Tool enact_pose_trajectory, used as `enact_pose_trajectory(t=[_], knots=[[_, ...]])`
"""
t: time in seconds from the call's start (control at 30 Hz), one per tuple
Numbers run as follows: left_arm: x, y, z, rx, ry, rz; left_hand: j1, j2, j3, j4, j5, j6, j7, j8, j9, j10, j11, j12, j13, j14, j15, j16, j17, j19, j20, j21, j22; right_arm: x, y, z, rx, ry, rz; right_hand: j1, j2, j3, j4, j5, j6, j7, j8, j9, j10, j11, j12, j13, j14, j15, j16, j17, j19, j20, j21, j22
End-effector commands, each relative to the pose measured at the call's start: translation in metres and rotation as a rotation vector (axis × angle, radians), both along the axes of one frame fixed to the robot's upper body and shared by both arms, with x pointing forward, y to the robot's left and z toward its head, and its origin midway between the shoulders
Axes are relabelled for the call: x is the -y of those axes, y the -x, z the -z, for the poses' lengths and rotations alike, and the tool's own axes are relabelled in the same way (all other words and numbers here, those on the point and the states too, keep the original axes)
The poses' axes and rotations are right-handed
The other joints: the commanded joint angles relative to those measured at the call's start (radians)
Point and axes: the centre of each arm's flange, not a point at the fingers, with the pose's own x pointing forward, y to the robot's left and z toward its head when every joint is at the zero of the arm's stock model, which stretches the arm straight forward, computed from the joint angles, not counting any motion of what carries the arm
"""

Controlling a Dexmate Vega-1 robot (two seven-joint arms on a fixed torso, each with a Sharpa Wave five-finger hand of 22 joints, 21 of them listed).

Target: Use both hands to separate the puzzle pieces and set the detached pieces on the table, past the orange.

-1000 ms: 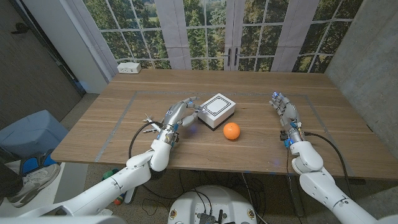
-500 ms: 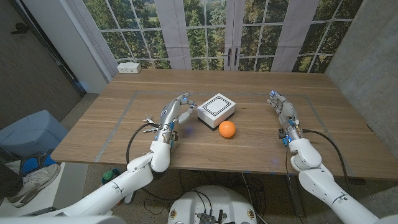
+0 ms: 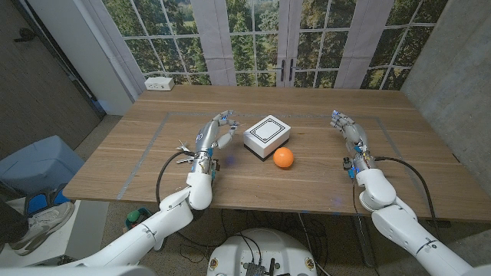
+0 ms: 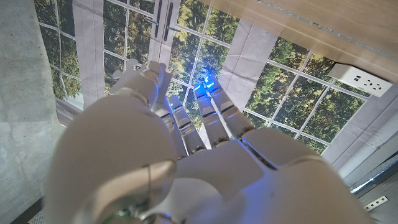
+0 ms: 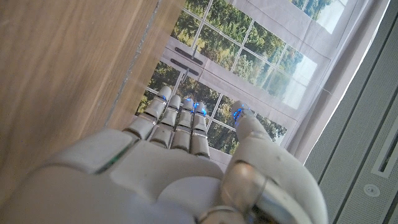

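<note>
Head view: the left hand (image 3: 212, 135) has drawn back from the puzzle (image 3: 268, 135) over the last second. A second ago its fingertips were at the white block's left side; now it stands just left of the block with a clear gap, fingers apart and holding nothing. The puzzle is still one joined block, and it has stayed in about the same spot since then. The orange (image 3: 284, 158) has shifted slightly and now lies just beside the puzzle's near corner, on the robot's side of it. The right hand (image 3: 350, 134) stands well to the right of the puzzle, fingers stretched out and empty, barely changed. So that touch looks like mere contact and not a grip (my reading). Separation has not begun, and no piece lies past the orange.

Left wrist view: the left hand (image 4: 186, 155) shows from behind, fingers extended and slightly spread toward the windows, nothing between them.

Right wrist view: the right hand (image 5: 186, 168) is likewise seen from behind, its fingers side by side and straight, thumb standing apart, nothing held. The table (image 5: 68, 62) runs alongside it.
</note>
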Motion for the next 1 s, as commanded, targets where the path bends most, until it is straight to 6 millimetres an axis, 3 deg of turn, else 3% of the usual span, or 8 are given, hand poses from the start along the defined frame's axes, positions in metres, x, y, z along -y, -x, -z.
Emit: enact_pose_trajectory(t=[0.03,0.37,1.0], knots=[[0.006,-0.002,-0.017,0.019,0.026,0.015,0.015,0.004,-0.004,0.000,0.000,0.012,0.000,-0.001,0.002,0.008,-0.001,-0.005,0.001,-0.004,-0.177,-0.001,0.001,0.003,-0.023,0.007,0.005,-0.012,0.026,-0.019,0.076,0.173,0.206,0.046,-0.006,0.001,-0.010,0.011,0.026,0.000,0.011,0.003,0.028,0.000,0.016,0.013,0.022,-0.020,0.015,0.010,0.013,0.019,0.003,0.004],[0.012,-0.001,-0.031,0.015,0.032,0.034,0.020,0.002,-0.011,0.001,0.000,0.018,0.001,-0.001,0.002,0.015,0.000,-0.006,0.002,-0.011,-0.177,-0.005,0.001,0.000,-0.023,0.008,0.005,-0.024,0.044,-0.032,0.154,0.271,0.278,0.111,-0.029,0.000,-0.013,0.014,0.063,-0.005,0.023,0.003,0.054,-0.012,0.031,0.030,0.032,-0.028,0.028,0.022,0.031,0.038,0.006,0.006],[0.010,0.003,-0.045,0.012,0.034,0.027,0.028,0.000,-0.025,0.003,0.000,0.030,0.000,-0.002,0.003,0.024,0.001,-0.007,0.002,-0.024,-0.177,-0.011,0.001,-0.008,-0.024,0.009,0.006,-0.050,0.056,-0.054,0.264,0.445,0.337,0.151,-0.046,-0.010,-0.007,0.012,0.070,-0.013,0.022,0.004,0.055,-0.016,0.036,0.044,0.025,-0.031,0.032,0.031,0.037,0.041,0.006,0.007]])
